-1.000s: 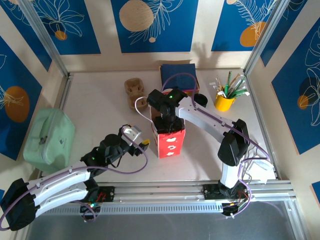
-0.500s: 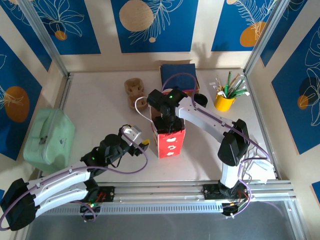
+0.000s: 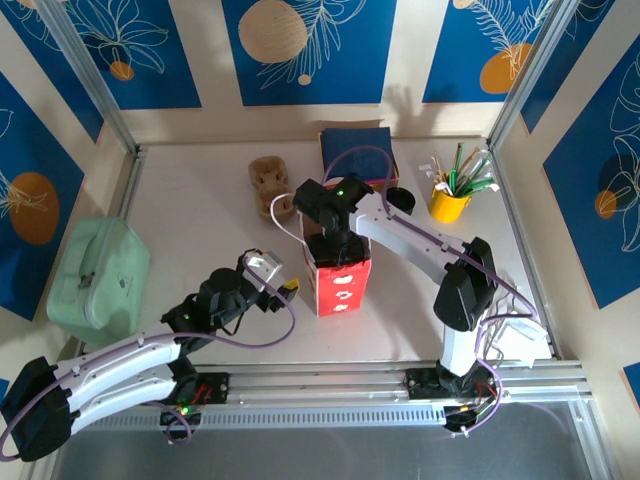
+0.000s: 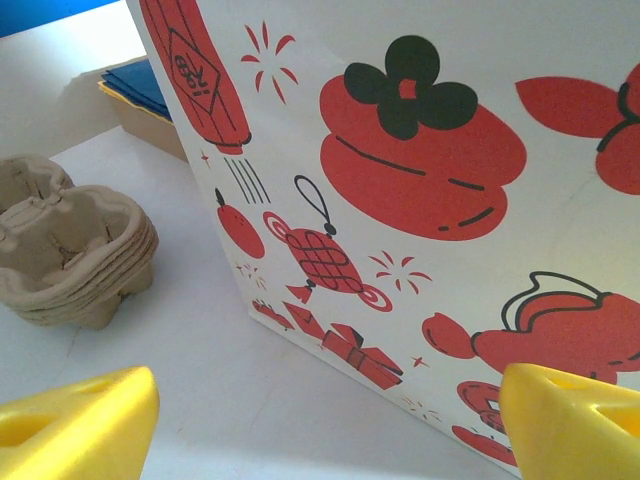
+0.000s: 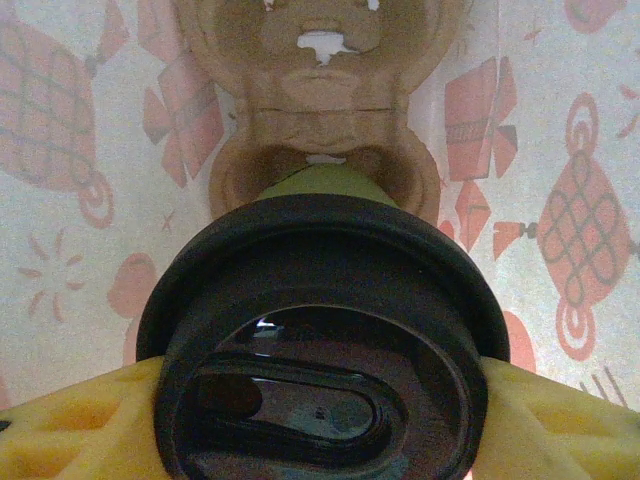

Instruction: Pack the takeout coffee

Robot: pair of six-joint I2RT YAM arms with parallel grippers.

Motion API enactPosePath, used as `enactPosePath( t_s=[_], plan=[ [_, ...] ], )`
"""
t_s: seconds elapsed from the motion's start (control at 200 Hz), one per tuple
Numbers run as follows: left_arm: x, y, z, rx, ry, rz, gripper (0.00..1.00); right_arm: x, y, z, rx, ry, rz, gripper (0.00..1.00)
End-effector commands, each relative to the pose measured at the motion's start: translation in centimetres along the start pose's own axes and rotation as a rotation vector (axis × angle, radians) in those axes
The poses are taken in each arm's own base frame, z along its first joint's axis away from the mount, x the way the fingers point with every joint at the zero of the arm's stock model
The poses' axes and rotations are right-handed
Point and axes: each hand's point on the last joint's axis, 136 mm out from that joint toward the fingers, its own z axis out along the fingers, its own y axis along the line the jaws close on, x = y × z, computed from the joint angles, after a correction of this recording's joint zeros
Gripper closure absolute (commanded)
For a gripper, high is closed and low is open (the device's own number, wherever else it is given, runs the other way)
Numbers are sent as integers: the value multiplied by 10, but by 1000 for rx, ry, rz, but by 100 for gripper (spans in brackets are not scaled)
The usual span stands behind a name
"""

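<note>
Seen from above, nothing has shifted in the last second: both arms and the red-and-white printed paper bag (image 3: 342, 283) sit as they did. The right gripper (image 3: 336, 248) reaches down into the bag's open mouth. The left gripper (image 3: 288, 289) hangs just left of the bag, apart from it. Bare table (image 3: 200, 220) lies open between the mint-green plastic case (image 3: 100, 275) at the left edge and the brown pulp cup carriers (image 3: 266, 178) farther off.

In the left wrist view, the yellow fingers (image 4: 75, 425) are spread wide with nothing between them. The bag's printed side is close ahead, with free tabletop to its left.

In the right wrist view, the yellow fingers (image 5: 560, 420) pinch the takeout coffee (image 5: 320, 330), a paper cup under a round black plastic lid. It hangs inside the bag, above a brown pulp carrier (image 5: 320, 100), with the bag's walls close on both sides.
</note>
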Motion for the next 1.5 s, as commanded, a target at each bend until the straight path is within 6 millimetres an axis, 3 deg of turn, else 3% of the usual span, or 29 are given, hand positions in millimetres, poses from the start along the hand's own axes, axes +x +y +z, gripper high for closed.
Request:
enactPosePath(
  t_s=[0.0, 1.496],
  plan=[
    [1, 0, -2, -7, -4, 18, 12, 5, 2, -7, -7, 13, 10, 37],
    [3, 1, -7, -11, -8, 9, 12, 3, 4, 33, -8, 74, 28, 38]
  ],
)
